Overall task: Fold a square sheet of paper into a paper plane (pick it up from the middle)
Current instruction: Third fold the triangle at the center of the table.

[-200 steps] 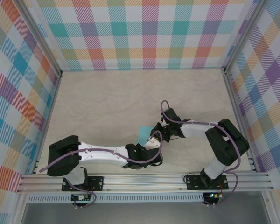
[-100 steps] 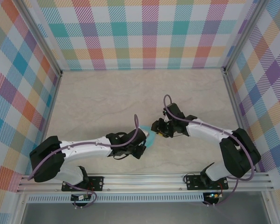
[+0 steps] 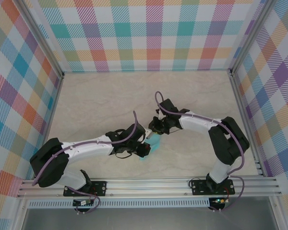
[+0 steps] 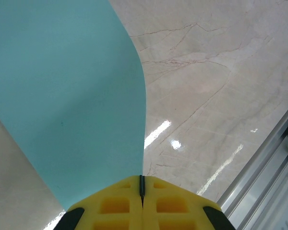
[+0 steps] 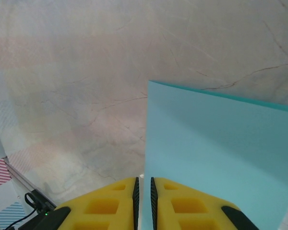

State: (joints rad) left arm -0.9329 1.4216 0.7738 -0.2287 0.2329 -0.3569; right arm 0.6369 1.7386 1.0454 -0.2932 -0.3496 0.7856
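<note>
Seen from above, two white robot arms with purple cables reach in from the near edge of a pale marble-patterned tabletop (image 3: pixel 101 105) and meet near its middle. Between them is a thin turquoise square sheet of paper (image 3: pixel 156 143), lifted off the surface and bent rather than lying flat.

The left gripper (image 3: pixel 146 146) comes in from the left and sits at the sheet's near-left side. In its wrist camera, the left gripper (image 4: pixel 141 179) has its yellow fingers (image 4: pixel 115 206) pressed fully together, leaving only a thin dark seam. The paper (image 4: pixel 72 96) comes out of that seam, so it is clamped. From there the sheet fans up and to the left, its right edge curving in a smooth arc above the tabletop (image 4: pixel 206 72). A metal rail (image 4: pixel 269 172) runs to the lower right of the fingers.

The right gripper (image 3: pixel 153 128) comes in from the right and sits at the sheet's far side, close to the left gripper. In its wrist camera, the right gripper (image 5: pixel 144 181) has its yellow fingers (image 5: pixel 182 201) drawn in to a narrow slit. The straight left edge of the paper (image 5: pixel 221 153) runs down into that slit, but it is not pinched. The sheet rises flat, up and to the right of the fingers, with the tabletop (image 5: pixel 62 72) beyond it.
</note>
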